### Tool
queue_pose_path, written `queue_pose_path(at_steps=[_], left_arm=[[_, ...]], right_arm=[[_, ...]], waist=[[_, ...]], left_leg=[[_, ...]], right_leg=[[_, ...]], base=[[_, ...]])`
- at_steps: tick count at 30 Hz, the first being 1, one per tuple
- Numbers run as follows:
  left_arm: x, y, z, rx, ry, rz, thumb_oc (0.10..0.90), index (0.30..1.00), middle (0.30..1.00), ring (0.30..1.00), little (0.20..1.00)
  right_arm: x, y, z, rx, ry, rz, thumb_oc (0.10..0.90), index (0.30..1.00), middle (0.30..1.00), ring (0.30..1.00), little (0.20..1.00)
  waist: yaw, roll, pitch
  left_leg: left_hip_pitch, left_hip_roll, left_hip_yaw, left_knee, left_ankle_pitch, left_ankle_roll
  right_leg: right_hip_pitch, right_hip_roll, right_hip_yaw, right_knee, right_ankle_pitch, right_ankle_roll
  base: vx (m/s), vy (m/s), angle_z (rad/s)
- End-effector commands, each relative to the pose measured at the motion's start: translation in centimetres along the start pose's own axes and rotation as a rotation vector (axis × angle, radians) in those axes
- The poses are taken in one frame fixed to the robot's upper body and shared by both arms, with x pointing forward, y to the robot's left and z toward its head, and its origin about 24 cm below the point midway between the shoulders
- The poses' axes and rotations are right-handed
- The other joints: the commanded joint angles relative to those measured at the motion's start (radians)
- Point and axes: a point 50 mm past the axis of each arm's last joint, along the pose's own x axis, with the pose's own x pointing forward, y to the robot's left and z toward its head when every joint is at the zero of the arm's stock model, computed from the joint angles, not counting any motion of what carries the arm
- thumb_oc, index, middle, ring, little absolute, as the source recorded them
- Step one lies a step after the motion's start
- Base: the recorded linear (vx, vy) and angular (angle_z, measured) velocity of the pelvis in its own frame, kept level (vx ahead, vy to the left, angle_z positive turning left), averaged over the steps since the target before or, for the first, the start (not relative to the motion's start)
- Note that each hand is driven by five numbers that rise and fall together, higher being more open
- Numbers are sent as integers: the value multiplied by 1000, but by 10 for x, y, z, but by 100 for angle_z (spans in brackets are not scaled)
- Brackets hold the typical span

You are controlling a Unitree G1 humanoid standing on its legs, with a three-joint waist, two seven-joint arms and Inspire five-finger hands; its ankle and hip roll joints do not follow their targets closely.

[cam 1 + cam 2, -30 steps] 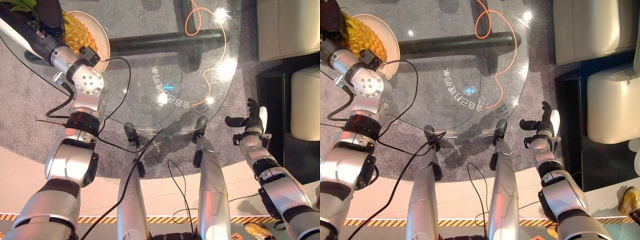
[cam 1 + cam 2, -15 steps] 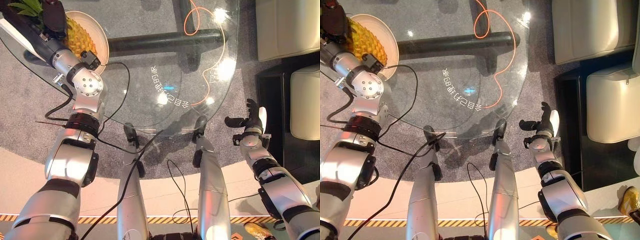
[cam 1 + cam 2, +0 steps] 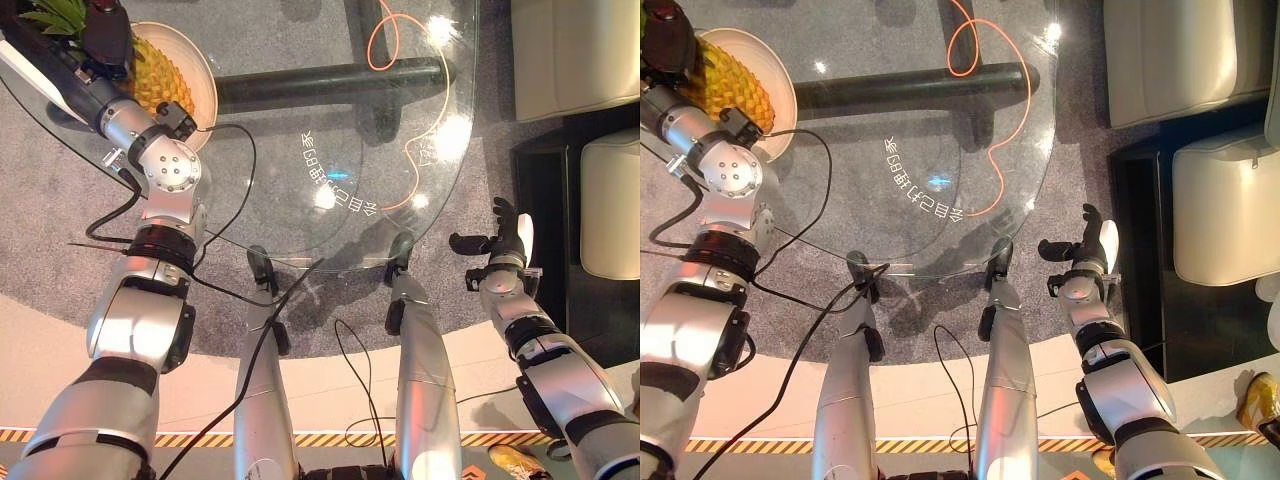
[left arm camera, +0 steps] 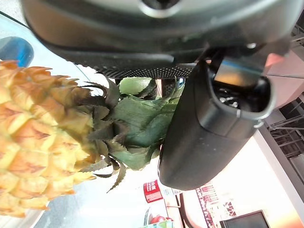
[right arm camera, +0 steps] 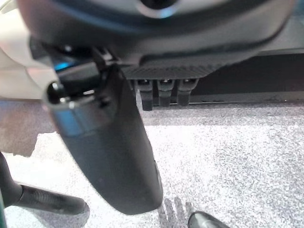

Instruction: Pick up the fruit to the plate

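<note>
**Operator:** I take the plate (image 3: 205, 75) as my landmark. The pineapple (image 3: 155, 75) lies on it, its body across the dish and its green crown (image 3: 50, 14) hanging over the plate's far-left rim. My left hand (image 3: 105, 30) sits on the crown end. In its wrist view the thumb (image 4: 209, 128) stands beside the leaves (image 4: 137, 118), but I can't tell whether the fingers are closed on the fruit or just resting there.

**Observer:** And the other hand?

**Operator:** The right hand (image 3: 500, 243) is well away from the plate, past the glass table (image 3: 330, 130) edge on the opposite side, over the carpet, fingers loosely spread and carrying nothing.

**Observer:** What worries you from here?

**Operator:** The plate stands close to the table's edge, and the fruit is long and top-heavy at the crown. If I pull the hand away while a leaf is snagged, I judge the pineapple could roll or drag the plate toward that edge. The orange cable (image 3: 385, 45) lies to the right of the plate, well clear.

**Observer:** Any writing?

**Operator:** There is pale lettering (image 3: 340, 185) on the glass between the plate and the right hand. It is upside down to me; I can't read it.
</note>
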Motion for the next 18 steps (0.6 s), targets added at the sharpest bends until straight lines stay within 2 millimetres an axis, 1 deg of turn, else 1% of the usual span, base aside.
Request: queue_pose_path(at_steps=[1,5,8,10,12,13,17,18], left_arm=[[42,-7,59,-153,-233,36,429,582,582,582,529],[39,-6,59,-172,-236,32,446,596,596,596,546],[37,-4,58,-196,-235,28,515,655,655,655,615],[36,-4,59,-203,-236,24,509,651,651,651,609],[33,-6,59,-207,-245,5,523,662,662,662,623],[32,-6,59,-214,-248,0,556,691,691,691,656],[28,-5,58,-232,-250,-15,561,695,695,695,661],[26,-6,57,-235,-250,-28,613,740,740,740,713]], right_arm=[[4,-14,1,-49,-30,-62,800,900,900,900,900],[5,-16,1,-46,-30,-68,800,900,900,900,900],[4,-16,0,-42,-29,-72,800,900,900,900,900],[4,-16,0,-42,-30,-74,800,900,900,900,900],[4,-16,1,-38,-29,-77,800,900,900,900,900],[4,-16,1,-36,-29,-79,800,900,900,900,900],[4,-16,0,-33,-26,-85,800,900,900,900,900],[4,-17,-1,-33,-25,-87,800,900,900,900,900]], waist=[[15,-29,-27],[19,-28,-27],[23,-26,-27],[25,-26,-27],[29,-25,-27],[31,-25,-27],[36,-22,-27],[38,-21,-27]], left_leg=[[-53,1,-58,140,-110,-45],[-52,-1,-58,135,-109,-44],[-51,-2,-59,134,-110,-43],[-52,-3,-59,134,-110,-43],[-54,-3,-61,135,-111,-44],[-54,-4,-62,134,-111,-43],[-55,-6,-62,130,-111,-43],[-56,-8,-63,130,-111,-42]], right_leg=[[51,18,2,-55,-30,28],[53,18,-1,-58,-29,28],[53,16,-4,-59,-28,29],[53,15,-6,-59,-28,29],[53,13,-9,-61,-27,30],[54,12,-10,-62,-27,30],[53,11,-13,-65,-27,30],[52,11,-15,-65,-26,31]], base=[[0,0,0],[0,0,0],[0,0,0],[0,0,0],[0,0,0],[0,0,0],[0,0,0],[0,0,0]])
